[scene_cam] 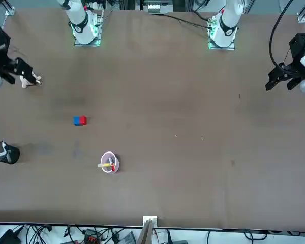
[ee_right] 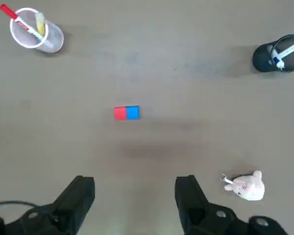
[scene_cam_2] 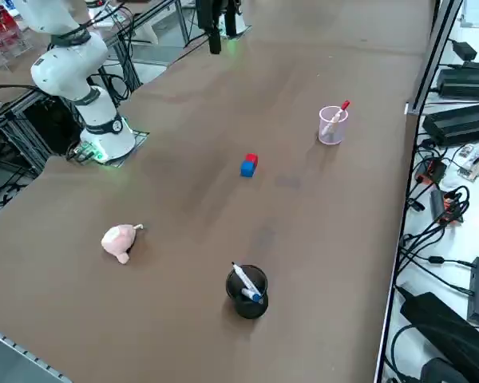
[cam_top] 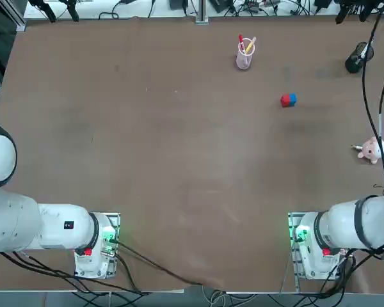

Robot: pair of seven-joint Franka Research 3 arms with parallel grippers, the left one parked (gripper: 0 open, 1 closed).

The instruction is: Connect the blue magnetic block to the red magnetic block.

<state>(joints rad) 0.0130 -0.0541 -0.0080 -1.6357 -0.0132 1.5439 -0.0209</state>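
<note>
From overhead, the blue block point(cam_top: 292, 99) sits flush against the red block point(cam_top: 285, 100) on the brown tabletop point(cam_top: 179, 160), below and right of the clear cup point(cam_top: 244, 54) holding pens; the joining looks already done.

Facing the robot, the pair lies up and left of that cup, the red block nearer the cup's side.

From the raised side, the blocks touch, between the cup and the pink plush toy point(scene_cam_2: 120, 240), with a black pen holder point(scene_cam_2: 247, 290) well apart.

At the wrist, the right claw point(ee_right: 135, 198) hangs high above the tabletop, spread wide and empty, the joined blocks ahead of it. I judge nothing remains but to stay clear.
</note>
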